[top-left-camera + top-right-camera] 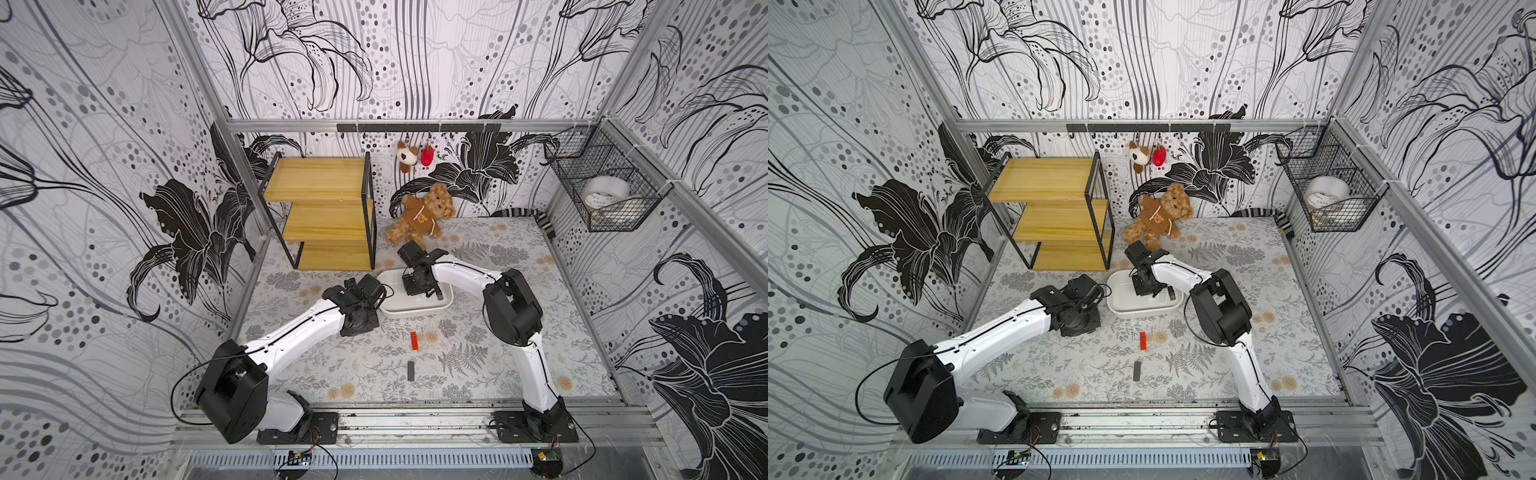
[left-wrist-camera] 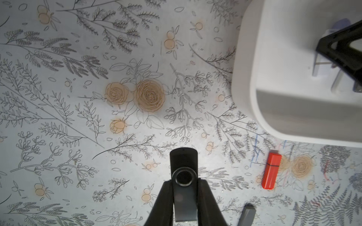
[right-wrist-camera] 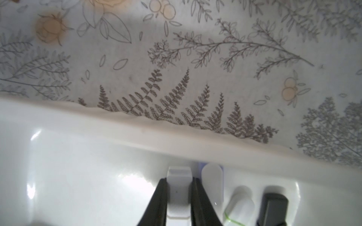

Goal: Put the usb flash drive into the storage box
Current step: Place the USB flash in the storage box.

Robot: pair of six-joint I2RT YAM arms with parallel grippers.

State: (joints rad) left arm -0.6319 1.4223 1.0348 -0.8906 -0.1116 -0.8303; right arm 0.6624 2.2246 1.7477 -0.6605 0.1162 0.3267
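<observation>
The left pincer (image 2: 185,183) grips a black usb flash drive (image 2: 183,162); the right pincer (image 3: 178,183) grips a white drive (image 3: 179,173) inside the storage box (image 3: 117,127)

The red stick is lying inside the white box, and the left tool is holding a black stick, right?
Not quite. The red stick lies on the table, outside the white box, as the left wrist view shows. The left tool does hold a black stick.

The right gripper (image 3: 179,183) and drives (image 3: 212,184) crowd one wall of the storage box (image 3: 137,137); its floor elsewhere lies free.
</observation>
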